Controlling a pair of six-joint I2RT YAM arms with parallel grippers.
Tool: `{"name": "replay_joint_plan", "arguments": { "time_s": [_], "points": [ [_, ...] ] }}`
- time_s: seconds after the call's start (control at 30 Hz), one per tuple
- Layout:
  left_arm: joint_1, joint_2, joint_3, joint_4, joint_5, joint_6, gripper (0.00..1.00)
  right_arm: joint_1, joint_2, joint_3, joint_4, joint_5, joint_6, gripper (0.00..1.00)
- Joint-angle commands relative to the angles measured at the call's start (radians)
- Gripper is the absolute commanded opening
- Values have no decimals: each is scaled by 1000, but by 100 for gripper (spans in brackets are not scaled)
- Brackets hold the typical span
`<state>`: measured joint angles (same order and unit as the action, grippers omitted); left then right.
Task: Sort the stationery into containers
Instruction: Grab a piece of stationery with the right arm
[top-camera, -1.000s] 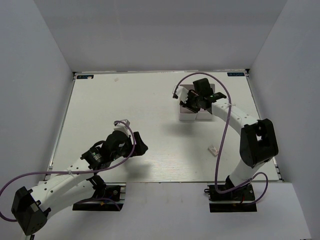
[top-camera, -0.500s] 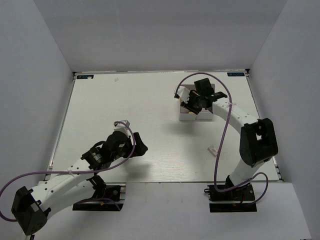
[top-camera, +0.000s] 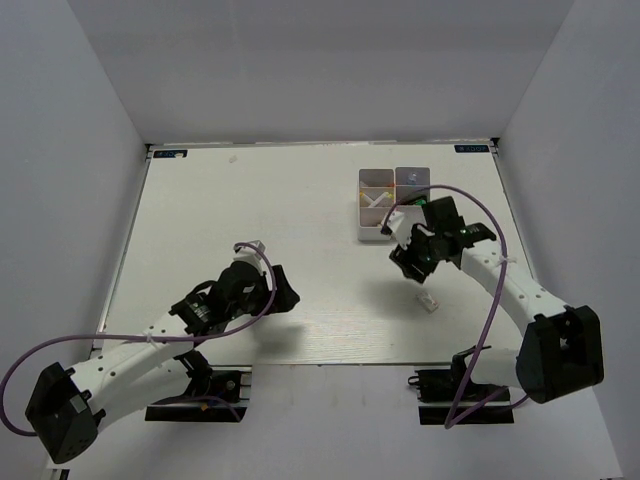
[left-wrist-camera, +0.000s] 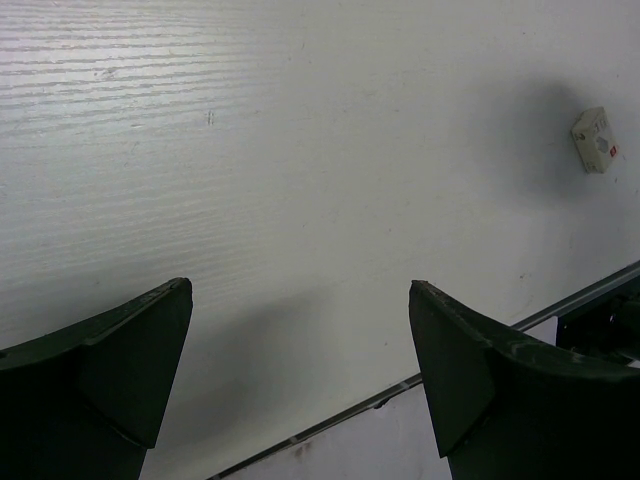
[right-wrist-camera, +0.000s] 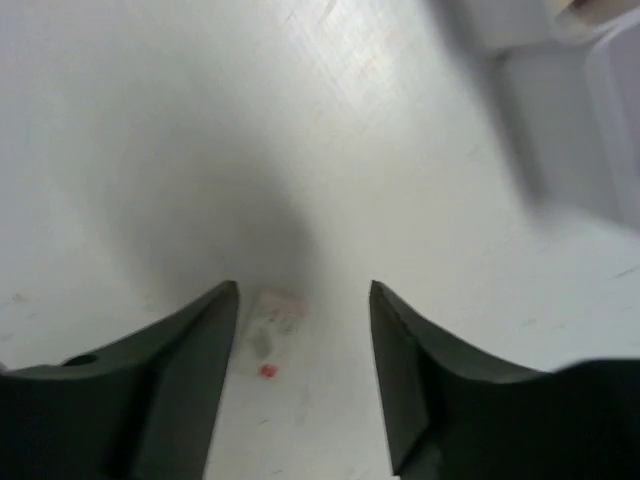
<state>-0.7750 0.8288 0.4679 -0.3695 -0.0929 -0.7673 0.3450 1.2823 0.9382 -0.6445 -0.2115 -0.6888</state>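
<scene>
Grey walls (top-camera: 90, 120) on three sides | white wood-grain table (top-camera: 250, 220), metal rail along near edge | six-part white box (top-camera: 363, 208) far right, items inside | left gripper (left-wrist-camera: 300, 290) spread wide, empty, low by near edge | right gripper (right-wrist-camera: 303, 290) parted, empty, above white eraser (right-wrist-camera: 272, 320) between box and near edge

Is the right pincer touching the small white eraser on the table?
Apart. The right wrist view shows the white eraser lying between the fingers of the open right pincer, with bare table showing on both sides of it.
</scene>
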Motion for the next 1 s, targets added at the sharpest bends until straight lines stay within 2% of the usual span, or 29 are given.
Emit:
{"name": "replay_joint_plan", "arguments": {
  "time_s": [0.0, 0.03, 0.13, 0.57, 0.73, 0.83, 0.87, 0.97],
  "points": [
    [-3, 4, -5, 37, 15, 6, 99, -20, -57, -67, -99, -45, 29, 64],
    [-3, 15, -5, 47, 24, 6, 99, -23, -64, -88, -121, -45, 29, 72],
    [-3, 26, -5, 57, 24, 6, 99, -37, -69, -139, -130, -39, 38, 75],
    [-3, -39, -23, 21, 22, -4, 99, -57, 55, -272, 74, 151, 72, 72],
    [-3, -60, -43, 12, 22, -23, 99, -57, 100, -299, 135, 165, 77, 70],
    [-3, -60, -43, 12, 22, -23, 99, -60, 115, -305, 143, 155, 74, 61],
    [-3, -51, -34, 12, 22, -23, 99, -61, 108, -305, 138, 153, 68, 54],
    [-3, -51, -34, 3, 13, -23, 99, -61, 63, -292, 103, 152, 51, 40]
  ]
}}
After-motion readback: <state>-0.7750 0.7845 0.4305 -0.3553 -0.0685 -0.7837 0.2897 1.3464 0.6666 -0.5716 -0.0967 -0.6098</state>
